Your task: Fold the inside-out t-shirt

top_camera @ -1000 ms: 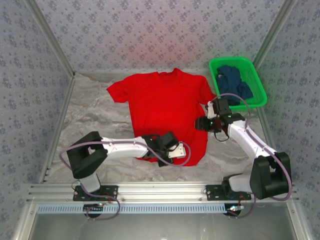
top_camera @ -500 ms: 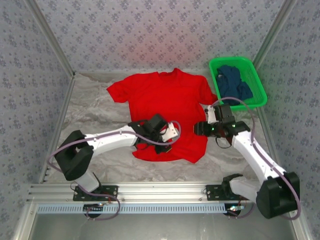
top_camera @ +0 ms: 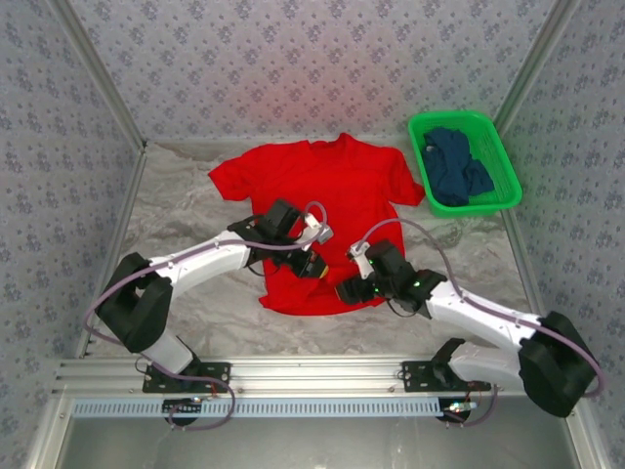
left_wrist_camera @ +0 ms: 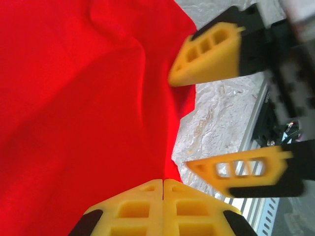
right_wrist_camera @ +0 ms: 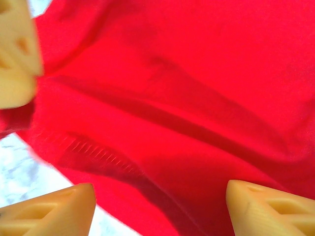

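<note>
The inside-out t-shirt (top_camera: 327,195) lies mid-table, collar far, its near hem bunched, and the left gripper (top_camera: 311,265) hovers empty above the shirt with its jaws closed tight. The right gripper (top_camera: 349,291) hovers just beside it over the hem's near right part, jaws spread wide, seemingly ready for a pinch. The two wrists crowd each other. A green basket (top_camera: 508,195) holding a navy garment (top_camera: 455,168) sits well apart, far right.
</note>
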You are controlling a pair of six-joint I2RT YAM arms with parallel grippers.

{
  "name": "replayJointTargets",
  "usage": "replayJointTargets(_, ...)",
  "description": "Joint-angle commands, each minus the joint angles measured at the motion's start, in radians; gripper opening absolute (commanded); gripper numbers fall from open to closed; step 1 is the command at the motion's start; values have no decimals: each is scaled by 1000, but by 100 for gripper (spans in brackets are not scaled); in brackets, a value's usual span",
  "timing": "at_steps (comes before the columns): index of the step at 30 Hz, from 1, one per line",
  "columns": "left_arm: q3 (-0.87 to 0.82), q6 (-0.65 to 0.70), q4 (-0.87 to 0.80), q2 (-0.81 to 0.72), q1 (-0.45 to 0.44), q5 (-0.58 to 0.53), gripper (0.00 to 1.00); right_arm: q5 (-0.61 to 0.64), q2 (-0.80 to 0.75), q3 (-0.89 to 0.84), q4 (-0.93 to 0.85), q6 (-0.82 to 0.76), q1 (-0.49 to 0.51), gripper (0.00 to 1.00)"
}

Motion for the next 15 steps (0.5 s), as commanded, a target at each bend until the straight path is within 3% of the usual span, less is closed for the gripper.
replayJointTargets(1,-7,-20,14,-31,12,47,0,102,53,-5,173,-55,7,65)
replayJointTargets(4,-18,-8,15,-29,16,39,0,121,92,7,192,-69,8,45)
replayJointTargets(9,-36,21,29,-18,18,0,0,104,82,-8,198,-67,6,1)
replayJointTargets(15,-65,75,76,4,15,-67,5,66,61,-16,203,-34,-8,0)
